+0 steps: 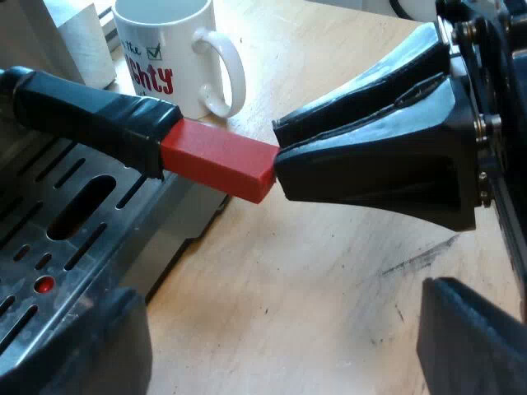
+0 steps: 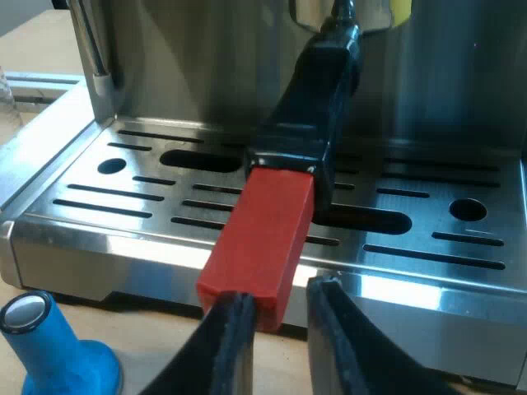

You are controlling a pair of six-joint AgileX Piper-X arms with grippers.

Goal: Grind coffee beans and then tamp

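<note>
Looked like the grab step: right gripper point(image 2: 280, 290) sat narrowly parted, red end point(image 2: 259, 239) at its tips, unpinched; left gripper point(image 1: 284, 329) spread alongside; next needed advance, then clamp.

The handle point(image 2: 309, 99) is black and ends in a plain red block point(image 2: 259, 239). The espresso machine's tray point(image 2: 99, 206) is brushed silver, patterned with rows of dark slots and round holes (one small red dot point(image 1: 44, 285) sits among them). The tamper point(image 2: 49, 350) is bright blue, its top silvery. The mug point(image 1: 177, 58) is white with red lettering and a green tick. The table point(image 1: 329, 280) is pale wood with dark scuffs.
</note>
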